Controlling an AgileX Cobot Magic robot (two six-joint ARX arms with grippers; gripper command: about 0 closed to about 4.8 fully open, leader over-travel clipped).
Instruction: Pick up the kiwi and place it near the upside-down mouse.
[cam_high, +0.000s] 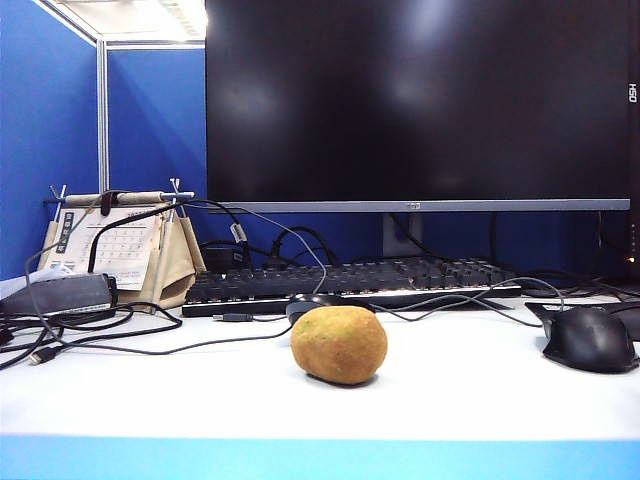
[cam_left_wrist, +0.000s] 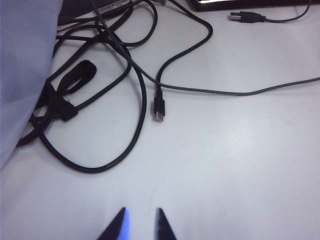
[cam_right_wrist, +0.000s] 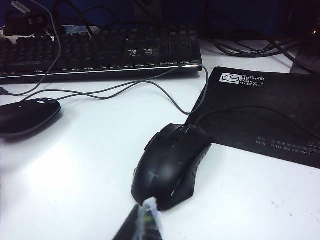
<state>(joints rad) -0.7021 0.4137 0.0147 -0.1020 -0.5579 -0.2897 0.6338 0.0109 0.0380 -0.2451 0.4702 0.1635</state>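
Kiwi (cam_high: 339, 344) sits free on the white desk (cam_high: 470, 385), near the front edge, in front of the keyboard (cam_high: 350, 283); nothing touches it, and neither set of fingers appears in the exterior view. Just behind the kiwi, partly hidden by it, lies the upside-down mouse (cam_high: 318, 304), its thin grey cable running back toward the keyboard. In the right wrist view the same upside-down mouse (cam_right_wrist: 27, 116) lies well off to one side of the right gripper (cam_right_wrist: 142, 225), ahead of the fingers and apart from them. The right gripper's fingers are clenched together with nothing between them; their tips hover just short of the rear of the bulkier black mouse (cam_right_wrist: 171, 164), whether touching it I cannot tell. That black mouse (cam_high: 588, 338) rests partly on a black mouse pad (cam_right_wrist: 265, 115), beyond the fingers. The left gripper (cam_left_wrist: 140, 225) shows two dark fingertips (cam_left_wrist: 162, 227) with a narrow gap between them, slightly parted, empty, hovering above bare desk. Ahead of these fingers lies a loose black cable loop (cam_left_wrist: 100, 125) with a small connector plug (cam_left_wrist: 158, 111); further on, a USB plug (cam_left_wrist: 247, 17). A dark monitor (cam_high: 420, 100) stands behind the keyboard and a desk calendar (cam_high: 120, 245) at the far left.
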